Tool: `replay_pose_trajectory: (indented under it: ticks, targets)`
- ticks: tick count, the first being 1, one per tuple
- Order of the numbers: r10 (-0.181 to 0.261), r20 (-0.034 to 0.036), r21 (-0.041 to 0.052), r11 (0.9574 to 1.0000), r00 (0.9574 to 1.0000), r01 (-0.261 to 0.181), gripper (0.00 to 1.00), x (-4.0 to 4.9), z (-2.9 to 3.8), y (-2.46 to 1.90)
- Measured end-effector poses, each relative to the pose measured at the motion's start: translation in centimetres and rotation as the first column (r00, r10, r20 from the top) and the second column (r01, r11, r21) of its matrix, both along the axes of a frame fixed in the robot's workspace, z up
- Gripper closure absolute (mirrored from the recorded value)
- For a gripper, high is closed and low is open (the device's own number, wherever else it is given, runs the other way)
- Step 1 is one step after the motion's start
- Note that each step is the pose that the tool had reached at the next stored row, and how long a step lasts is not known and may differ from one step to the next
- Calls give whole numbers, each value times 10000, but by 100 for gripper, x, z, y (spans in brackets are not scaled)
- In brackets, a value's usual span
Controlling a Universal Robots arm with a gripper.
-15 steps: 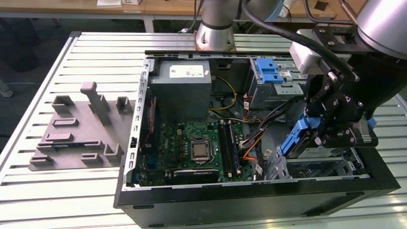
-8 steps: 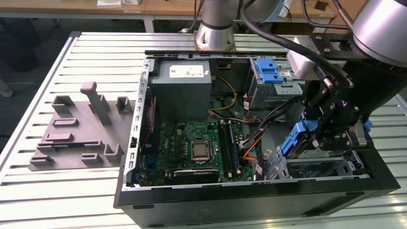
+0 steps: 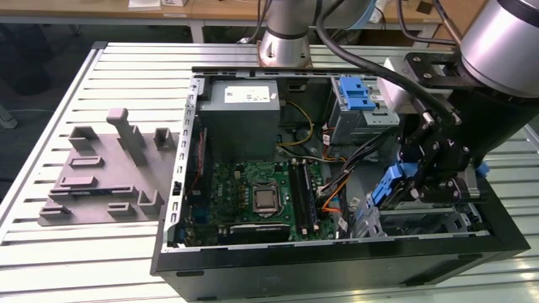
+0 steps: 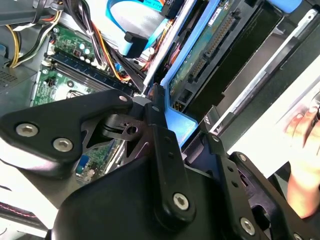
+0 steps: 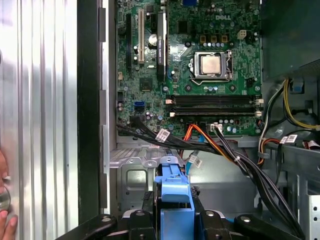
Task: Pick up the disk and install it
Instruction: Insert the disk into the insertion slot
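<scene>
The disk (image 3: pixel 389 188) stands on edge inside the open computer case (image 3: pixel 337 259), at the exterior view's right, just above the metal drive bay (image 3: pixel 421 222). My gripper (image 3: pixel 423 189) is shut on it from above. In the first wrist view the blue carrier frame of the disk (image 5: pixel 175 192) sits between the black fingers (image 5: pixel 145 220) of the gripper (image 5: pixel 175 222). The second wrist view shows the disk's (image 4: pixel 202 52) green circuit side and connector, with my gripper (image 4: pixel 186 134) clamped on its blue end.
The motherboard (image 3: pixel 261 196), grey power-supply box (image 3: pixel 244 104) and blue latch with metal cage (image 3: pixel 358 98) fill the case. Loose cables (image 5: pixel 220 145) run beside the bay. A grey foam fixture (image 3: pixel 101 177) lies at the exterior view's left. A person's hand (image 4: pixel 302 150) is nearby.
</scene>
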State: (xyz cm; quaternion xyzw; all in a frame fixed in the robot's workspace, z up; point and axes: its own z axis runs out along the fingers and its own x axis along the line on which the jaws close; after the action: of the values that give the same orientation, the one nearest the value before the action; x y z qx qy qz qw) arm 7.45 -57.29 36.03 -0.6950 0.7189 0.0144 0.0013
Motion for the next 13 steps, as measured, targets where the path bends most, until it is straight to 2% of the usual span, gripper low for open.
replay_pose_trajectory:
  ticks: [13]
  targets:
    - [0, 0, -1, 10000, 10000, 0, 64, 0, -117, 0]
